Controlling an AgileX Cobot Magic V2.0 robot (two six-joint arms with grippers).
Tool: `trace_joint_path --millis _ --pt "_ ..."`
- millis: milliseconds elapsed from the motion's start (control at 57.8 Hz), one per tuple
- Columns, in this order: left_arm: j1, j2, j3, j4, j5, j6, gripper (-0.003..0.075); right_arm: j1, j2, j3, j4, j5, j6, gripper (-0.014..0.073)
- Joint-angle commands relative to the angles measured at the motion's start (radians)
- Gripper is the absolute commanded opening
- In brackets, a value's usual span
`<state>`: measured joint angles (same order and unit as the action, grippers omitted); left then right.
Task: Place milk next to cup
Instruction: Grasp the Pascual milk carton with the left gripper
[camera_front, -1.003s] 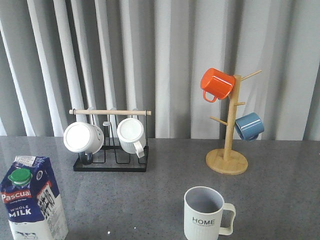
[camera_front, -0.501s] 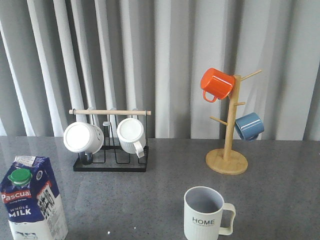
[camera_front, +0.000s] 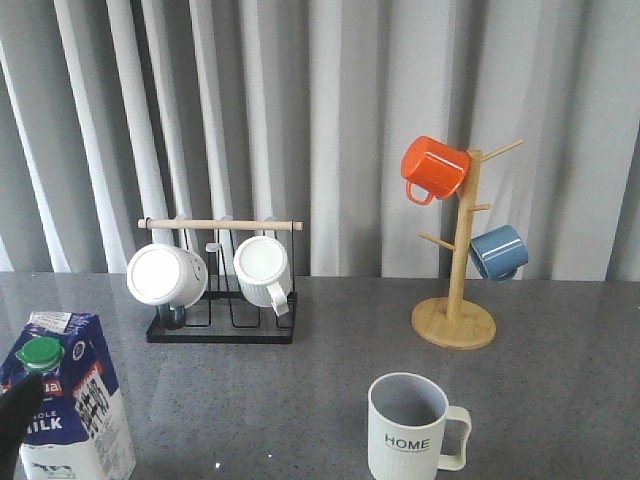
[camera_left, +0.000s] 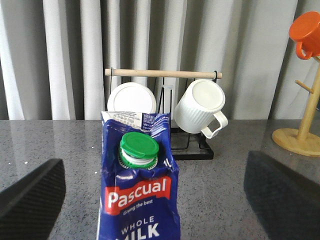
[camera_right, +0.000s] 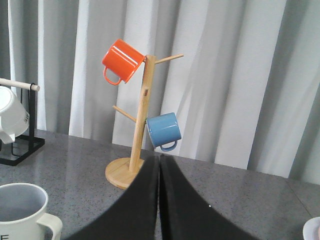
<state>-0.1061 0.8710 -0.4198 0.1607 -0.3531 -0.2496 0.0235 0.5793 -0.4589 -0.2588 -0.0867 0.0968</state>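
A dark tip of the left end effector (camera_front: 14, 412) has come into the front view at the lower left, overlapping the front of the milk (camera_front: 68, 400); a second ago that corner showed only the carton. The wrist view confirms it: the jaws are spread wide, one dark finger (camera_left: 30, 197) on each side of the carton and clear of it, so nothing is grasped yet. I judge this as the approach for the pick, with closing and lifting not yet done.

The milk stands upright on the grey table (camera_front: 330, 350) at the near left, green cap (camera_left: 139, 146) on. The cup (camera_front: 412, 428) sits near the front centre-right, well apart from the carton, handle to the right, and its grey inside looks empty (only the upper part of the bowl shows). The right end effector (camera_right: 159, 200) hangs with its fingers pressed together, holding nothing.

Farther back, the black wire rack (camera_front: 222, 325) carries two white ribbed mugs (camera_front: 265, 270) tipped on their sides. To the right, the wooden mug tree (camera_front: 456, 300) holds an orange mug (camera_front: 434, 167) and a blue mug (camera_front: 498, 252), both hung tipped on its pegs.
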Motion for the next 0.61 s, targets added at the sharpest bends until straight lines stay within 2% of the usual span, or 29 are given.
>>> trace_joint_path --millis 0,242,398,588 --pt "-0.005 0.069 -0.035 -0.009 -0.184 0.003 0.0713 -0.005 -0.001 -0.031 -0.006 -0.068 -0.004 -0.0009" --pt "-0.005 0.204 -0.036 -0.028 -0.303 0.005 0.0707 -0.005 -0.001 -0.031 -0.006 -0.068 -0.004 -0.0009" --pt "-0.005 0.263 -0.036 -0.114 -0.354 0.061 0.0703 -0.005 -0.001 -0.031 -0.006 -0.068 -0.004 -0.0009" --pt "-0.005 0.272 -0.038 -0.123 -0.395 0.153 0.0701 -0.005 -0.001 -0.031 -0.006 -0.068 -0.004 -0.0009"
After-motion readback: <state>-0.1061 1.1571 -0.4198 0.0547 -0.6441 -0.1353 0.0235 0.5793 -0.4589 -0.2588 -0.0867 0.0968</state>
